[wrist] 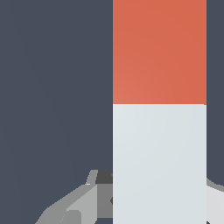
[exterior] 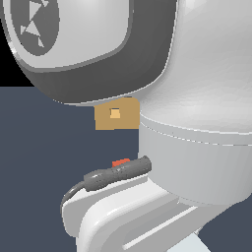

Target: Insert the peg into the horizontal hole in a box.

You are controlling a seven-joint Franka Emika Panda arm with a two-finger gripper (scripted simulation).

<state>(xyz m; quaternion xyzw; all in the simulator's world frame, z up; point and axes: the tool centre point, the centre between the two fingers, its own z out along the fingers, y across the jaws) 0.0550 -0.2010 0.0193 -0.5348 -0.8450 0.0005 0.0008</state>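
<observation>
Peg [wrist: 159, 109] fills the wrist view, orange end at 12 o'clock, pale shaft between gripper [wrist: 159, 199] parts, clasp state untellable; likely rigid, light, smooth, best held mid-shaft on flat sides; box [exterior: 116, 114] shows beyond the arm.

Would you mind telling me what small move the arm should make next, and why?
Probably close the end effector on the peg and lift slightly. The wrist view shows the peg's grey half filling the space at the fingers, though contact is unclear. In the exterior view the box and its hole sit apart from the peg's orange end.
</observation>
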